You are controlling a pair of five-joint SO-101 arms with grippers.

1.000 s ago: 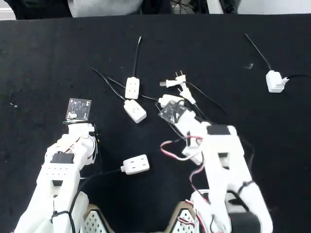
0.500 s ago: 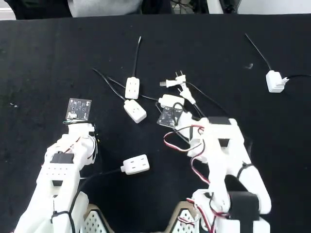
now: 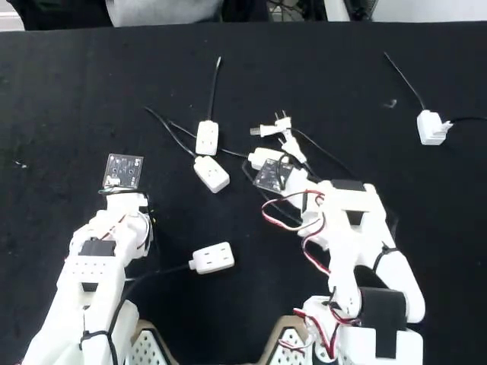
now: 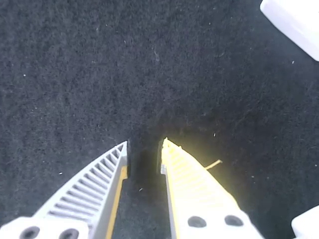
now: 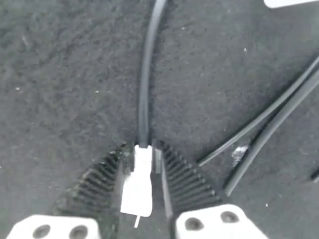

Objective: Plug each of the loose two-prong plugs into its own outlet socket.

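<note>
My right gripper is shut on a small white two-prong plug, its black cable running away over the mat. From above, this gripper sits just beside a white outlet socket. Two loose white plugs lie just beyond it. More sockets lie at the middle and near the front. My left gripper rests at the left, its fingers a narrow gap apart over bare mat, holding nothing.
A white adapter with a thin cable lies at the far right. Black cables cross the middle of the black mat. Two more thin cables run close beside my right gripper.
The right arm's wrist has turned and its gripper has shifted slightly toward the nearby socket. The left arm has stayed still.
</note>
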